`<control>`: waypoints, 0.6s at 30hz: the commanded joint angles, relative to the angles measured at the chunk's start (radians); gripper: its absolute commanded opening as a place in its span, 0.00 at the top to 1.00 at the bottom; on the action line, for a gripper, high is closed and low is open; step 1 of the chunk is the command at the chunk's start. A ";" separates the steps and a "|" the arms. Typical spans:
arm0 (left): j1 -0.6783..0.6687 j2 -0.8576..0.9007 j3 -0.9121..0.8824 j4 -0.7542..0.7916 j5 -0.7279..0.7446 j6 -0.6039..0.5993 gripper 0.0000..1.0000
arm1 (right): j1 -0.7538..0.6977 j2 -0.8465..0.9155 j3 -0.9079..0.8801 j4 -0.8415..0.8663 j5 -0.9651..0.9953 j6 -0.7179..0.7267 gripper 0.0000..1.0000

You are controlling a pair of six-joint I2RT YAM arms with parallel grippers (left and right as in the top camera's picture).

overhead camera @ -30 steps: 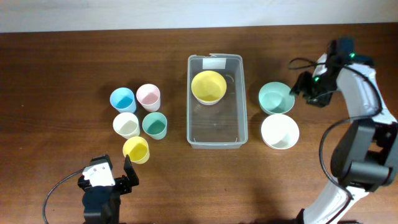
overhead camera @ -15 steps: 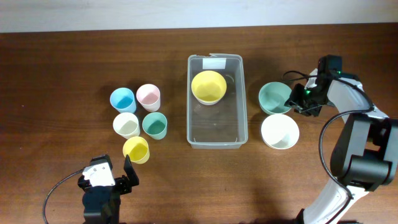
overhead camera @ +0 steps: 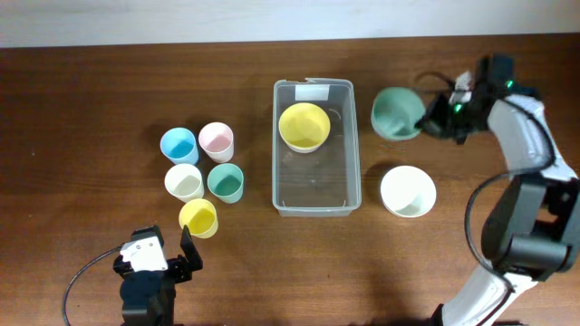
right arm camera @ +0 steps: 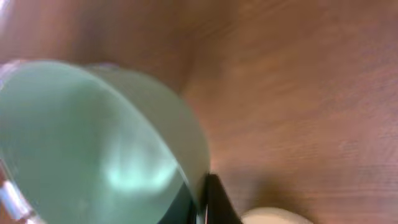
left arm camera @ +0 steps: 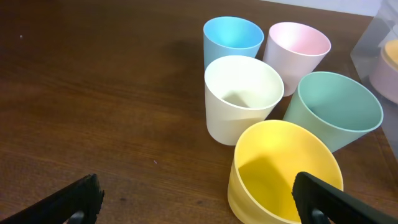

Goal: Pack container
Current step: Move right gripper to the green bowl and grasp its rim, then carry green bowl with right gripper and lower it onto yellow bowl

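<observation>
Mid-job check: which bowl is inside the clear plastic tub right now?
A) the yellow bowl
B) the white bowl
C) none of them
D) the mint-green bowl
A: the round yellow bowl sits inside the clear plastic rectangular tub at its labelled end. The round mint-green bowl is tilted in the fingers of the right gripper outside the tub, and the round white bowl stands on the table beside it.
</observation>
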 commanded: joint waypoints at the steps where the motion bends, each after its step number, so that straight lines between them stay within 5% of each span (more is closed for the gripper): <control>1: 0.002 -0.008 -0.005 0.002 0.007 0.016 0.01 | 0.082 -0.119 0.200 -0.119 -0.081 -0.024 0.96; 4: 0.002 -0.008 -0.005 0.002 0.007 0.016 0.01 | 0.216 -0.130 0.333 -0.210 0.002 -0.068 0.96; 10: 0.002 -0.008 -0.005 0.002 0.007 0.016 0.01 | 0.409 -0.097 0.330 -0.211 0.278 -0.066 0.96; 18: 0.002 -0.008 -0.005 0.002 0.007 0.016 0.01 | 0.521 0.074 0.328 -0.179 0.329 -0.038 0.96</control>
